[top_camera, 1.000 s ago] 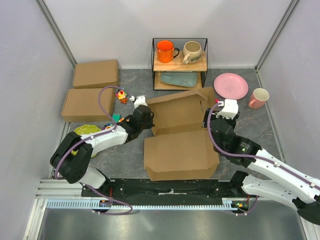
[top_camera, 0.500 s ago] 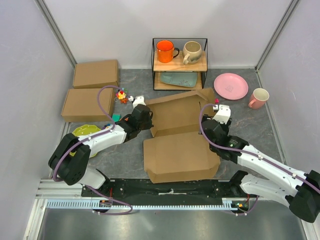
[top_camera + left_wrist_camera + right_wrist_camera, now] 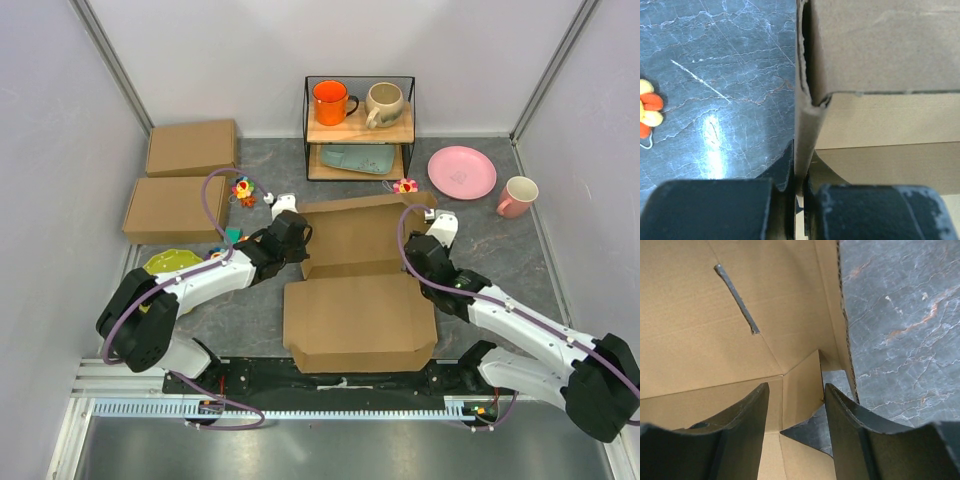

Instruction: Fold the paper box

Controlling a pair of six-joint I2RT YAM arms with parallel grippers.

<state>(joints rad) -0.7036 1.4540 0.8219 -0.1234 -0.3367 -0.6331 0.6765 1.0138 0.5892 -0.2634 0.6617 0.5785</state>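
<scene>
Mid-table between the arms, paper box half-folded, plain brown — left gripper pinched tight on its left wall; right gripper spread over the right corner flap, seemingly not touching

The brown corrugated cardboard paper box lies open in the middle of the grey stone table, its raised panel behind its tray. Far left, a closed brown cardboard box sits behind a second closed cardboard box. Behind the paper box stands a black wire shelf, with an orange ceramic mug left of a beige ceramic mug on top and a teal plate below. To the shelf's right lie a round pink plate, then a pink mug.
</scene>
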